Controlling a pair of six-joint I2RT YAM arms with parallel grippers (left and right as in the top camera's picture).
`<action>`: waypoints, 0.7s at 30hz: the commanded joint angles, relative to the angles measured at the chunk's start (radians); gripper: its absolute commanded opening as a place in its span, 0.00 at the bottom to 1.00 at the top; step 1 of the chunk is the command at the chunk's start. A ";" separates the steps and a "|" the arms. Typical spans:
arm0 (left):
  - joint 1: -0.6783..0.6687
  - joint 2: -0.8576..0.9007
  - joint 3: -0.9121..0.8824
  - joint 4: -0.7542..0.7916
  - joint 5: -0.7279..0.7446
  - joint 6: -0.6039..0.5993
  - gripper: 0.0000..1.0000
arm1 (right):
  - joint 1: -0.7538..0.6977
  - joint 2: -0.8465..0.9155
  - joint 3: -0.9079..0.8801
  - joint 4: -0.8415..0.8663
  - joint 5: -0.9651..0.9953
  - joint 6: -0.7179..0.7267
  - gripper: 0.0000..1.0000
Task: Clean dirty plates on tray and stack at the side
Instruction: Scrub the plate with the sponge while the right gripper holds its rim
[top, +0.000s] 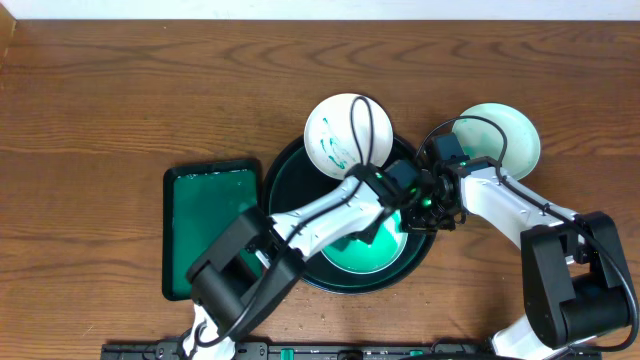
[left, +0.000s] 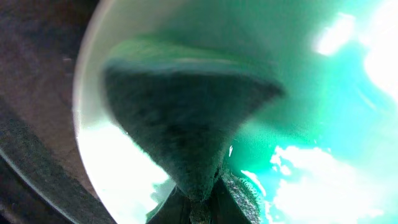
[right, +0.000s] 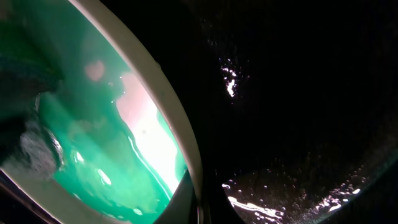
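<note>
Overhead: green-smeared plate (top: 362, 256) in tray (top: 287, 190); left claw (left: 199, 200) grips cloth (left: 180, 118); right claw (top: 428, 206) cannot tell.

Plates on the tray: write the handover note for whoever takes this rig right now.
Left claw: shut on the wiping cloth, pressed on the middle plate in the tray.
Right claw: at that plate's right rim; grip unclear.
Marked plate: green smears, lying over the tray's far rim.
Right-hand plate: on the table beside the tray, looks clean.
Done: seemingly one plate.
To do: finish this one, wipe the marked plate, stack all three.
</note>
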 joint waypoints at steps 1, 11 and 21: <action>-0.052 0.062 0.017 -0.006 0.149 0.040 0.07 | 0.016 0.054 -0.039 -0.014 0.083 -0.016 0.01; -0.031 0.062 0.111 0.029 0.271 0.039 0.07 | 0.016 0.054 -0.039 -0.014 0.083 -0.016 0.01; 0.090 0.062 0.112 0.166 0.356 -0.069 0.07 | 0.016 0.054 -0.039 -0.016 0.083 -0.017 0.01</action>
